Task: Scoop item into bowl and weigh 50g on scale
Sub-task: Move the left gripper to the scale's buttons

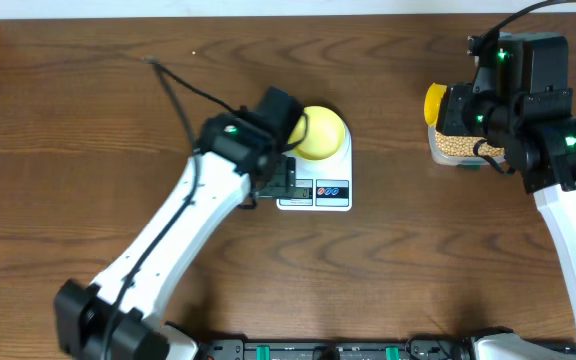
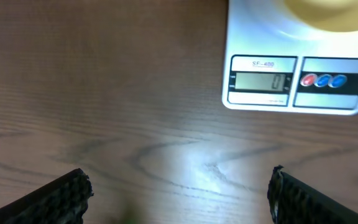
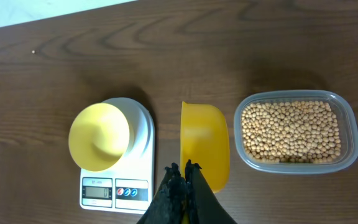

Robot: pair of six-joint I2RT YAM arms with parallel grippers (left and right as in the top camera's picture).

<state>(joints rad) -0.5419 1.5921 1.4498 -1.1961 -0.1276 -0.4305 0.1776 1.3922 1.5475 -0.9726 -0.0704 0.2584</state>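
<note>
Beans (image 3: pixel 291 130) all lie in the clear tub (image 3: pixel 350 140), well off to the scale's right. None show in the bowl or on the scale. Bowl (image 3: pixel 99 135) sits on the scale (image 3: pixel 143 127), on the end away from the display. Whether it is upright or upturned is hard to tell. Display (image 2: pixel 260 81) seems to read zero, though it's blurred.

Scoop (image 3: pixel 204 146) is in the air between scale and tub, nearer the tub. No beans show on the side of it that is seen. Right gripper (image 3: pixel 182 171) has its fingers pressed together on the scoop's handle end. Left gripper (image 2: pixel 179 199) is spread wide and holds nothing. It hangs over bare table (image 2: pixel 104 93) just off the scale's display edge.

Step, as I judge it: scooping not yet done. The scoop is held and the first load has yet to be taken.

Next move calls for moving the left gripper over the scale while the scoop stays still, then dipping the lip into the beans and lifting level. Carry it back to the bowl and tip slowly, with the display in sight. The left arm crowds the scale's near side, so contact with the scale could upset the reading.
</note>
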